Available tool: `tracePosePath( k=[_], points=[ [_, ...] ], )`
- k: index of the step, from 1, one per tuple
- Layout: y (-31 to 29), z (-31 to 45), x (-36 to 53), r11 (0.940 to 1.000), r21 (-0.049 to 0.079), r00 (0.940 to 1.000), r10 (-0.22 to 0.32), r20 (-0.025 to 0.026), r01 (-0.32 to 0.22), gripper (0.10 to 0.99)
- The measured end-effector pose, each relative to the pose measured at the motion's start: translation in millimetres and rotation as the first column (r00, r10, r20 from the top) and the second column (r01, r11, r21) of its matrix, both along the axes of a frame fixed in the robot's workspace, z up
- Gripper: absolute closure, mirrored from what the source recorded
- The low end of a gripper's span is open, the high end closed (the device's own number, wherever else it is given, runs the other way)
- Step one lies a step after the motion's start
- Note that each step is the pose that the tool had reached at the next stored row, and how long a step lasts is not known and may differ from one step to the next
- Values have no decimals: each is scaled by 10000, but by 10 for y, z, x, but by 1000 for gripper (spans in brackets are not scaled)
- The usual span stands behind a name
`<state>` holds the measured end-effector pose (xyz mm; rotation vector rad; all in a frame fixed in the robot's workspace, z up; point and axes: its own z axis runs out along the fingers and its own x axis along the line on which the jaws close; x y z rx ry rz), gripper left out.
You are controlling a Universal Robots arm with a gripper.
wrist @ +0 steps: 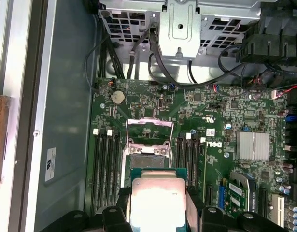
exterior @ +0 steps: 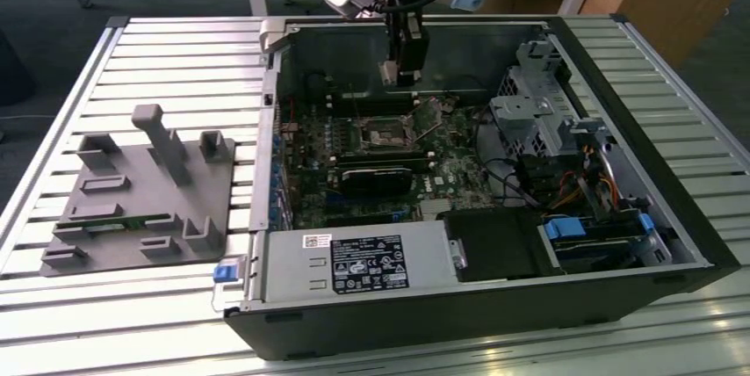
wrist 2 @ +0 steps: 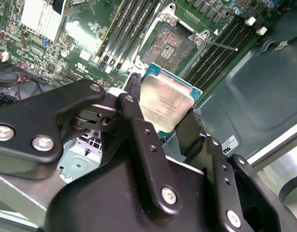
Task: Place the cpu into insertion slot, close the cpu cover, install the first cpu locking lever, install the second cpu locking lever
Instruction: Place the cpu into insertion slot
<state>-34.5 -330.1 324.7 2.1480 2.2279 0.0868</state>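
**Exterior view.** I have the tool (exterior: 405, 75) hanging inside the open black tower case (exterior: 493, 319), which lies on the slatted metal tabletop (exterior: 105, 306). The small square black insertion slot (exterior: 385, 136) with its dark metal rim lies below the tool, well apart from it.

**Second wrist view.** The tool is partly closed. Its two black fingers (wrist 2: 191, 130) clamp opposite edges of the small flat square cpu (wrist 2: 165, 101) with the dull silver-grey metal top. The slot (wrist 2: 168, 46), set in the green circuit board (wrist 2: 66, 67), is bare, ahead of and beneath the chip. A thin metal locking lever (wrist 2: 220, 45) projects beside it.

**First wrist view.** The thin dark-silver metal cpu cover (wrist: 149, 126) stands raised on the slot's side farthest from the tool.

**Hazards, in my judgement.**
- The edge grip is narrow, so the chip may slip or twist.
- A tilted or offset descent could bend the slot's contacts.
- The chip could foul the raised cover or the lever.
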Motion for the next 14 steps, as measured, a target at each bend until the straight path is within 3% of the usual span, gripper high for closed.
tracePosePath(
  k=[14],
  points=[
    [11,-52,0,10000,0,10000,-67,0,67,549]
  ],
)
